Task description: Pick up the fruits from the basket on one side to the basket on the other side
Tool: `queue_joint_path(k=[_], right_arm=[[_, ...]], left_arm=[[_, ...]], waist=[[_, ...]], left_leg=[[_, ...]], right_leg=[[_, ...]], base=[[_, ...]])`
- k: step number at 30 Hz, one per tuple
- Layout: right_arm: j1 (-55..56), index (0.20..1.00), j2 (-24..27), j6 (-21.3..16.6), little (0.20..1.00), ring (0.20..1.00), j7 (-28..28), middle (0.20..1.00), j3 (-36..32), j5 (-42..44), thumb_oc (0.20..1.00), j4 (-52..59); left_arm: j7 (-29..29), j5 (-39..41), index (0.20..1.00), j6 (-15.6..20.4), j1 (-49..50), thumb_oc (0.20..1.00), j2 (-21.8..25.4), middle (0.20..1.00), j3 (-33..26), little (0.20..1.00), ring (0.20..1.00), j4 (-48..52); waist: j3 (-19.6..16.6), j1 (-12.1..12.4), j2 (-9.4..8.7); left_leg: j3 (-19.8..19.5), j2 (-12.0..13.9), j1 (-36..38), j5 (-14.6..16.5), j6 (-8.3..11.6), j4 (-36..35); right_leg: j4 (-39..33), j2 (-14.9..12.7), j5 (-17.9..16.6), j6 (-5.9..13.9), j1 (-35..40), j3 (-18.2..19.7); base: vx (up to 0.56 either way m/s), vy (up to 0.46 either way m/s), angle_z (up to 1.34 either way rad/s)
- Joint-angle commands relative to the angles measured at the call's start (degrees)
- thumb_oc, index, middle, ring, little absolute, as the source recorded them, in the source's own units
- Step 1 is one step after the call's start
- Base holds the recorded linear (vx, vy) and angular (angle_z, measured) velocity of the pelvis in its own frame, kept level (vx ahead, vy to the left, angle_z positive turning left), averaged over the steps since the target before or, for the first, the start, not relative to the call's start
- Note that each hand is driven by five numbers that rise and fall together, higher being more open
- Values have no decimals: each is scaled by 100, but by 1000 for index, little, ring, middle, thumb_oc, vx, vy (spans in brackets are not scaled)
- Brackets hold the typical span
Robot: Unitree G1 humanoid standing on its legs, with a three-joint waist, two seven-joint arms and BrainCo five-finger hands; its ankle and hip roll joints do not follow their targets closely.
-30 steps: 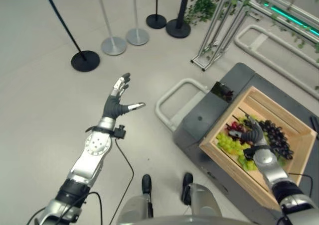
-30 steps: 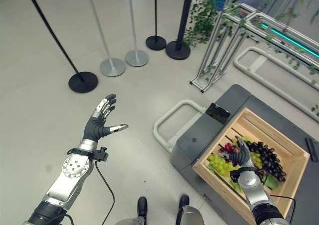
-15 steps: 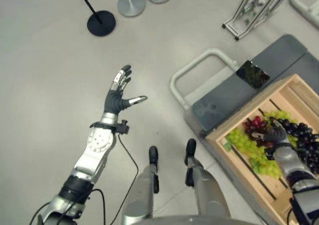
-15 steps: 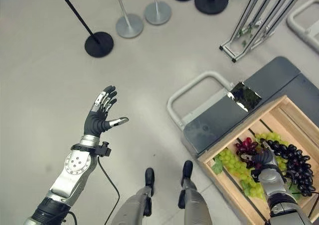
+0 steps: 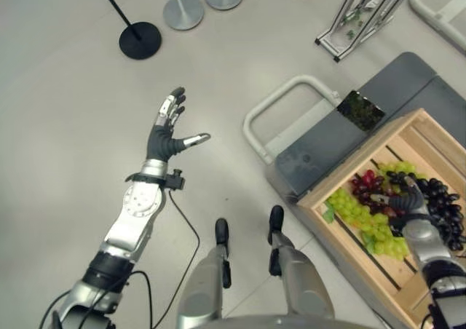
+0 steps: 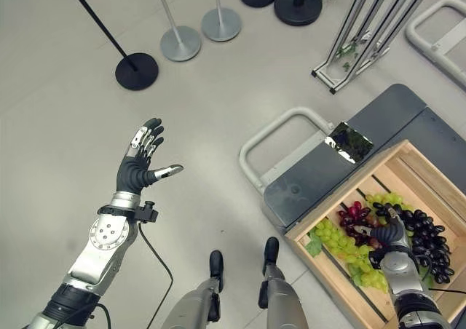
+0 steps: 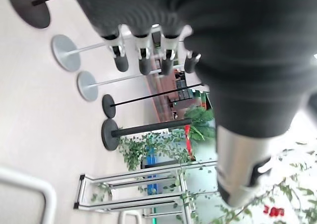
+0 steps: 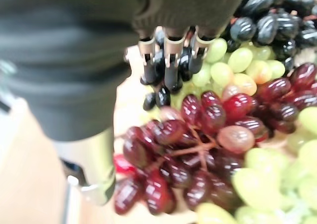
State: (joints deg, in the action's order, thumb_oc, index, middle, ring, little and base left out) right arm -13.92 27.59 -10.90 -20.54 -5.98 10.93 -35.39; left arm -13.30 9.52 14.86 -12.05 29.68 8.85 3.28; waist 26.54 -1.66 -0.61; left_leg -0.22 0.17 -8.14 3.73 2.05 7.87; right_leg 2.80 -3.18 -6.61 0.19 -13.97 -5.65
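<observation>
Left eye view: you see a pale grey floor (image 5: pixel 65 118) w/ round pole stands (image 5: pixel 140 39) far off and a grey cart (image 5: pixel 342 136) by a white loop bar (image 5: pixel 280 107). On the cart sits a wood crate (image 5: pixel 429 136) w/ green grapes (image 5: pixel 353 211), black grapes (image 5: pixel 444 201) & red grapes (image 8: pixel 198 154). Your right hand (image 6: pixel 392 236) hangs just over the red bunch, fingers (image 8: pixel 171 60) straight, holding nothing. Left hand (image 5: pixel 164 136) is up over bare floor, fingers spread wide.

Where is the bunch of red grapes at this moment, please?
The red grapes lie in the wooden crate on the robot's right, between green grapes and black grapes, under the right hand.
</observation>
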Motion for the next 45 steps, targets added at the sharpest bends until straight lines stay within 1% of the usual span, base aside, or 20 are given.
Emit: queue_joint_path(k=[1,2,3,6,7,10,13,16,22,23,25,26,27,30,32,33,34,38,39,45], right_arm=[[364,1000,-70,-600,1000,1000,-288,1000,-59,282,1000,707],[418,1000,-82,-574,1000,1000,-292,1000,-77,268,1000,764],[627,1000,-199,-526,1000,1000,-226,1000,-140,82,1000,1036],[532,1000,-257,-404,1000,1000,-224,1000,15,-198,1000,1185],[491,1000,-284,-363,1000,1000,-195,1000,79,-247,1000,1240],[424,1000,-359,-314,1000,1000,-132,1000,236,-324,1000,1312],[525,1000,-396,-281,1000,1000,-54,1000,300,-365,1000,1372],[643,1000,-371,-207,1000,1000,17,1000,345,-483,1000,1409],[881,1000,-107,-82,1000,1000,49,1000,254,-795,1000,1433],[881,1000,-102,-85,1000,1000,49,1000,256,-795,1000,1429],[881,1000,111,-62,1000,1000,36,1000,229,-825,1000,1464],[878,1000,116,-61,1000,1000,38,1000,225,-823,1000,1465],[775,1000,308,-71,1000,1000,-5,1000,260,-847,1000,1416],[635,1000,454,-50,1000,1000,-47,1000,324,-891,1000,1339],[494,1000,557,-32,1000,1000,-63,1000,456,-1023,1000,1227],[437,1000,659,-7,1000,1000,-73,1000,499,-1158,1000,1137],[399,1000,750,10,1000,1000,-99,1000,507,-1234,1000,1116],[12,1000,1008,107,1000,1000,-173,1000,786,-1575,1000,936],[-281,1000,1182,155,1000,1000,-164,1000,1016,-1761,1000,786],[-1422,1000,1567,199,1000,1000,-113,1000,1953,-2053,1000,461]], left_arm=[[-153,-245,1000,176,97,1000,-157,1000,-123,1000,1000,66],[-157,-251,1000,178,104,1000,-161,1000,-105,1000,1000,60],[-139,-329,1000,119,82,1000,-234,1000,-36,1000,1000,4],[-93,-258,1000,99,150,1000,-273,1000,-16,1000,1000,21],[-74,-269,1000,78,183,1000,-246,1000,-46,1000,1000,6],[-29,-296,1000,54,307,1000,-219,1000,-142,1000,1000,36],[9,-196,1000,42,460,1000,-251,1000,-195,1000,1000,7],[96,-177,1000,25,619,1000,-274,1000,-271,1000,1000,46],[208,-163,1000,41,723,1000,-337,1000,-309,1000,1000,97],[211,-163,1000,40,727,1000,-342,1000,-310,1000,1000,99],[238,-52,1000,60,729,1000,-382,1000,-330,1000,1000,191],[240,-50,1000,60,725,1000,-385,1000,-330,1000,1000,191],[213,37,1000,125,638,1000,-408,1000,-225,1000,1000,208],[173,111,1000,137,547,1000,-454,1000,-157,1000,1000,212],[146,77,1000,144,588,1000,-434,1000,-162,1000,1000,233],[119,79,1000,175,636,1000,-385,1000,-179,1000,1000,285],[109,119,1000,194,632,1000,-373,1000,-170,1000,1000,299],[49,183,1000,294,553,1000,-321,1000,-128,1000,1000,359],[42,268,1000,370,551,1000,-265,1000,-79,1000,1000,467],[-152,335,1000,474,390,1000,-115,1000,51,1000,1000,578]], waist=[[-675,-144,-187],[-687,-131,-190],[-872,-293,-218],[-974,-344,-365],[-980,-298,-396],[-1041,-33,-357],[-1279,-51,-384],[-1486,8,-453],[-1628,-164,-354],[-1624,-163,-347],[-1455,-205,-325],[-1449,-210,-311],[-1234,-107,-292],[-1113,-75,-267],[-1096,15,-202],[-1026,63,-122],[-949,57,-100],[-760,89,10],[-634,106,77],[-310,271,64]], left_leg=[[-459,-277,-181,518,-61,493],[-456,-278,-133,483,-63,415],[-253,-242,96,386,-130,98],[147,-246,436,315,-226,-287],[277,-170,476,279,-251,-303],[661,19,516,150,-298,-375],[877,84,676,74,-285,-560],[1145,116,774,54,-230,-636],[1311,240,962,211,-114,-363],[1311,250,958,228,-107,-336],[1223,340,598,266,47,695],[1210,363,554,298,58,778],[851,295,167,24,269,1482],[448,216,-36,51,301,1593],[21,121,-61,170,208,863],[-183,302,-163,-157,234,156],[-158,379,-262,-340,270,0],[-260,332,-349,-458,270,-209],[-120,337,-366,-515,245,-373],[10,295,-727,-632,192,-468]], right_leg=[[672,-228,668,751,57,218],[659,-231,663,753,72,222],[640,-316,487,951,84,202],[738,-429,-9,1298,-72,262],[809,-459,-10,1337,-124,128],[1251,-702,245,1167,30,-782],[1321,-566,470,1066,297,-863],[779,-528,602,977,719,-1066],[400,-261,815,777,934,-664],[377,-251,808,772,952,-665],[228,-210,894,611,1095,-549],[227,-196,893,601,1093,-558],[250,-168,923,479,1130,-475],[285,-131,981,418,1074,-464],[269,-44,1036,455,1017,-299],[220,20,1043,503,1001,-206],[206,-13,1029,523,955,-217],[280,-26,1004,529,609,-160],[285,-60,931,545,395,-136],[319,-164,692,628,-145,-79]], base=[[4,116,-119],[16,205,-98],[-13,238,-53],[-78,192,-41],[-111,90,-130],[-131,68,-124],[-30,6,-69],[33,-78,-69],[98,-128,-42],[122,-241,-40],[33,-177,-21],[-32,-179,-19],[-42,-121,-15],[-31,-109,-18],[50,20,-24],[17,61,-33],[-17,49,-32],[-89,96,-28],[-85,124,-64],[-73,86,-29]])
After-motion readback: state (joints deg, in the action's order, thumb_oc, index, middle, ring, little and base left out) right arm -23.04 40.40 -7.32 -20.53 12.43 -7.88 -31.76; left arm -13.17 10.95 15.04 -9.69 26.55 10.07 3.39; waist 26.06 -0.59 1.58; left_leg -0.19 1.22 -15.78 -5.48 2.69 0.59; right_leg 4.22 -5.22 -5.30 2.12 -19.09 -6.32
